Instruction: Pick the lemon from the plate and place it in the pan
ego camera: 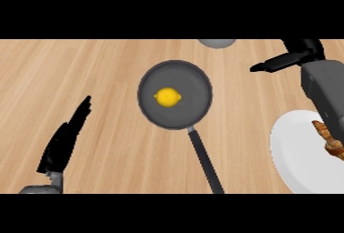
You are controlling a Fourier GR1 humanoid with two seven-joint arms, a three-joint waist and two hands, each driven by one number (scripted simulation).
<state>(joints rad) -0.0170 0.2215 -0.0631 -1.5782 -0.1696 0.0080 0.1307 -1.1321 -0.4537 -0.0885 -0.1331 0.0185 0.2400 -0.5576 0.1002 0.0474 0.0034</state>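
Already the lemon (167, 97) sits in the pan (151, 113) — right hand (290, 59) open, empty, above the plate (292, 150).

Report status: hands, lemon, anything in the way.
Left hand open, resting lower left. Right hand open, upper right. Lemon in pan. Nothing blocking.

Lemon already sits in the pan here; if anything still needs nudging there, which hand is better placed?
Probably right: the right hand is open just beyond the pan holding the lemon, while the left hand rests open near the lower left.
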